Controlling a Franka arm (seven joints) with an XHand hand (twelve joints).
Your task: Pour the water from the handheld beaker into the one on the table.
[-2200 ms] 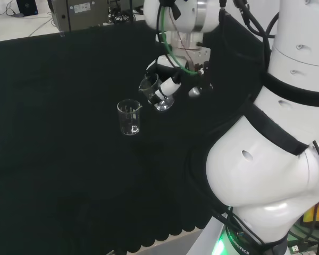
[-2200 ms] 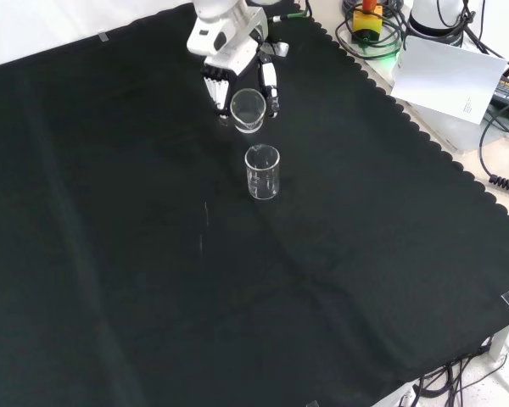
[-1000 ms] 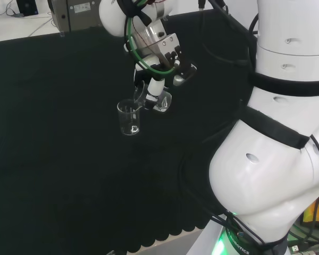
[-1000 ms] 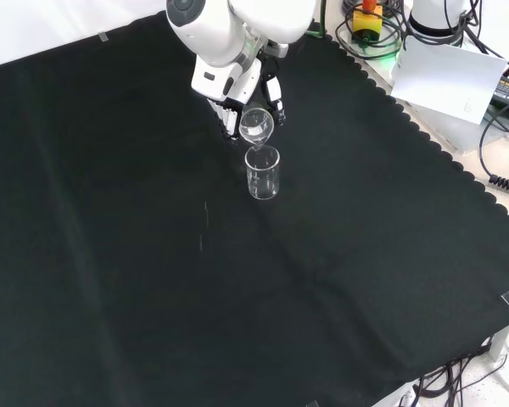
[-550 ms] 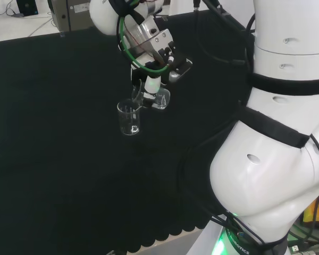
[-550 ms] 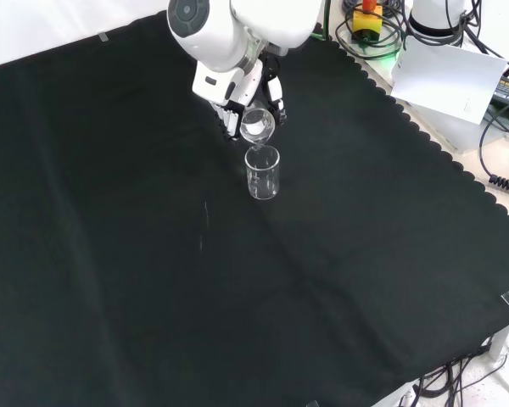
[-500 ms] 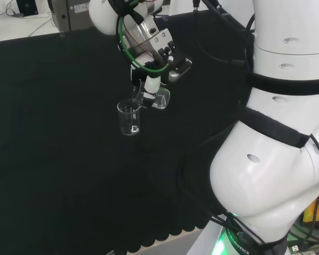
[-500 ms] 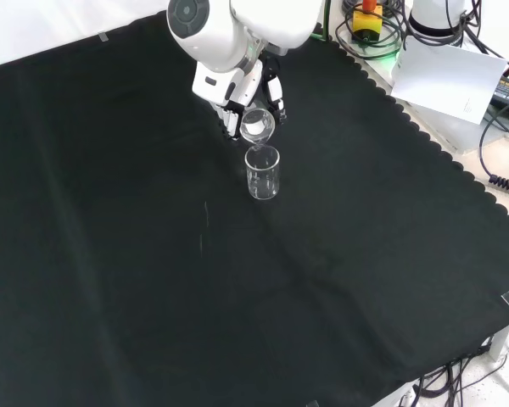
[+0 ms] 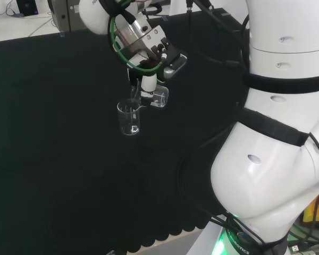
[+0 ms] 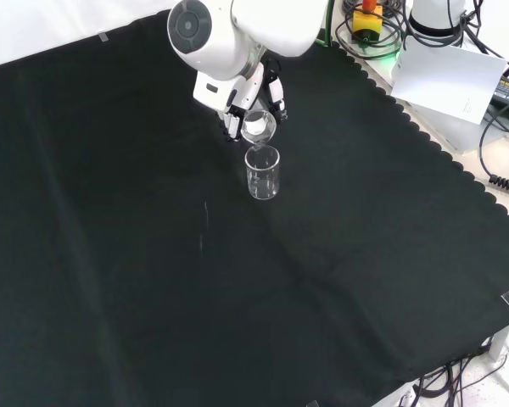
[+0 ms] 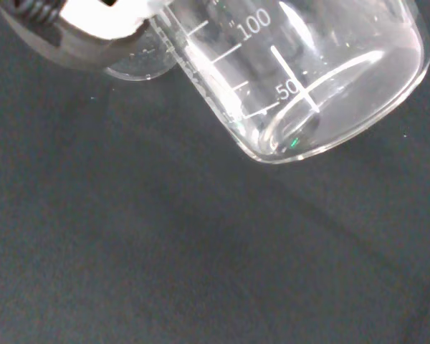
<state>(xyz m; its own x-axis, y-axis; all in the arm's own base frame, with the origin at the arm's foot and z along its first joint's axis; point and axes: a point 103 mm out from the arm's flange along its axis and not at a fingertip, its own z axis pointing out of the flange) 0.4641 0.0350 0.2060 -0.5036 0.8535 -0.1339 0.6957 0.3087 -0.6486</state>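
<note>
Glass handheld beaker (image 10: 257, 126) tilted in the curled hand (image 10: 237, 102), lip seemingly over the table beaker (image 10: 262, 172).

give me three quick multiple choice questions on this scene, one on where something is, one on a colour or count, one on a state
1. In the front view, where is the held beaker relative to the standing beaker?
A. just above it, farther off
B. far to its right
C. lying on the cloth below it

2. What colour is the cloth?
A. white
B. black
C. red

3. How is the held beaker posed in the hand?
A. upright
B. tipped toward the standing beaker
C. resting on the cloth

Answers:
1. A, its mouth sits right above the standing beaker's rim.
2. B, the bench cover is black in both the head and front views.
3. B, the head view shows it tilted, mouth toward the standing beaker.
</note>
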